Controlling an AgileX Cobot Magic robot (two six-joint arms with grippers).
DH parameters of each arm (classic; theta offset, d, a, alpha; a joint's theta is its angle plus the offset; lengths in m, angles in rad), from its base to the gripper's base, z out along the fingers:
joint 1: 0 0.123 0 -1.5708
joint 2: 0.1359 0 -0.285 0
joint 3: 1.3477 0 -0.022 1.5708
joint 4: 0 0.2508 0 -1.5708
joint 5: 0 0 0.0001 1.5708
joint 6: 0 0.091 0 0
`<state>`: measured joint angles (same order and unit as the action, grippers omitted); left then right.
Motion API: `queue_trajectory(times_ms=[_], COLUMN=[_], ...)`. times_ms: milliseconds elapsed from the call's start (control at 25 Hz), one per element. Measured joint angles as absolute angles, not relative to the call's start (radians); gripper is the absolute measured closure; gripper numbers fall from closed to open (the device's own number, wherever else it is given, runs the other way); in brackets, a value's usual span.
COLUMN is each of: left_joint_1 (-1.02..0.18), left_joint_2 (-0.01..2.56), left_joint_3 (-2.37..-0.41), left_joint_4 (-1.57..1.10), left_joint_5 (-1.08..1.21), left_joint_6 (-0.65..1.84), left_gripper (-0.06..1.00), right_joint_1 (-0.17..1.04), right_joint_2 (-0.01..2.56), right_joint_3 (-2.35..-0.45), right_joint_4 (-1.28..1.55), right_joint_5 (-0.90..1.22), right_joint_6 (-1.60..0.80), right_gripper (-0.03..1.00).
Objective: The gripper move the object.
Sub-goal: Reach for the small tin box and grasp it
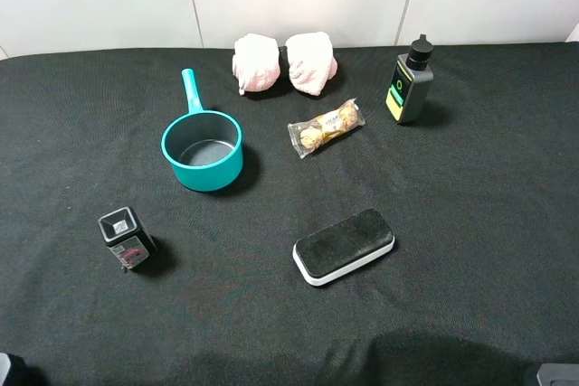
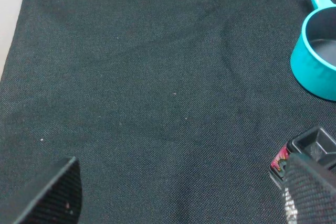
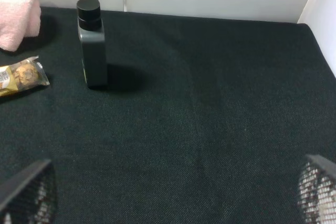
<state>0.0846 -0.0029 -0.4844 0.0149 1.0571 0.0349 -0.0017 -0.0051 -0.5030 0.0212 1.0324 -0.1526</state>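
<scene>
Black cloth covers the table (image 1: 479, 214), and every item on it stands free. The small black box (image 1: 126, 239) is upright near the front left of the table, with its grey square top facing up and a pink-red marking on one side. It stands in front of the teal pot (image 1: 202, 149) and a little to its left, apart from it. The pot's handle points toward the back wall.

The left end effector (image 2: 181, 192) is spread wide, with only bare cloth between its fingers. In the left wrist view, one finger partly covers the box, and the pot is farther off beyond it. The right end effector (image 3: 172, 192) is also spread wide and grips nothing, with bare cloth beneath it.

Two pink cloths (image 1: 284, 62) lie side by side at the back of the table. A clear packet of cookies lies in front of them. To the right of the packet stands a black bottle (image 1: 410, 81) with a green-yellow label. A flat black-and-white eraser block (image 1: 344, 246) lies near the middle front of the table, well apart from the box.
</scene>
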Motion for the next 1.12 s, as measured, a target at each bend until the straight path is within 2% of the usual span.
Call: queue_trajectory(times_ms=[600,1120], left_joint_1=[0.085,0.085], left_joint_2=[0.001,0.284], left_joint_3=[-0.484,-0.484], left_joint_4=[0.015,-0.032], left_joint_5=[1.057,1.059], left_joint_6=[0.035,0.035], left_gripper=[0.19,0.19], right_joint_1=[-0.002,-0.002], right_joint_2=[-0.005,-0.005], right_joint_3=[-0.503,-0.503], right_joint_4=[0.021,0.021], right_joint_5=[1.032,1.032], right_joint_6=[-0.153,-0.153], right_gripper=[0.27,0.27])
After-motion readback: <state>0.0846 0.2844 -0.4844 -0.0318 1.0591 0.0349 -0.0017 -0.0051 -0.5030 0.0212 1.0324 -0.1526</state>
